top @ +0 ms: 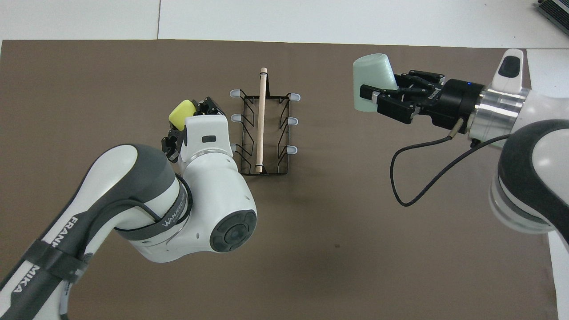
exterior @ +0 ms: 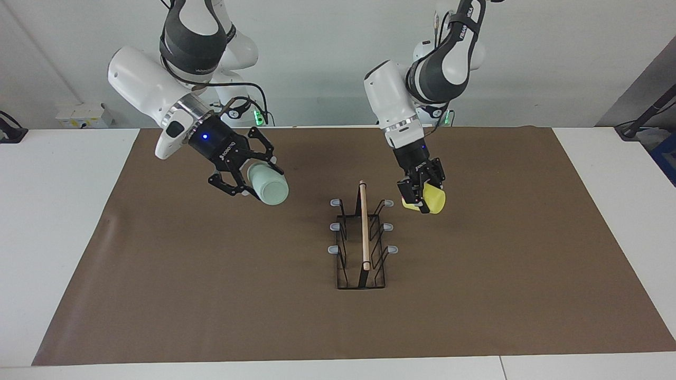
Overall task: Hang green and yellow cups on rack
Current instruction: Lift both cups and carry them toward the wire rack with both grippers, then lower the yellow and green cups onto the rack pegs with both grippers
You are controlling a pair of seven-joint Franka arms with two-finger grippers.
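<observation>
**Facing view: both cups aloft, yellow closest to a prong**

The left gripper (exterior: 421, 194) is clamped on the yellow cup (exterior: 430, 199), held just beside the rack (exterior: 362, 240) at its prong (exterior: 388, 202) nearest the robots. The cup lies tilted, its long axis roughly sideways (which end faces the prong is unclear). The right gripper (exterior: 248, 179) grips the green cup (exterior: 268, 184) well apart from the rack, over the mat (exterior: 211, 295).

One camera sits high across the table (exterior: 68, 221), facing the robots and taking in the whole brown mat (exterior: 211, 295). The other looks steeply down from above the robots' end, closer. Both share the mat's middle.
</observation>
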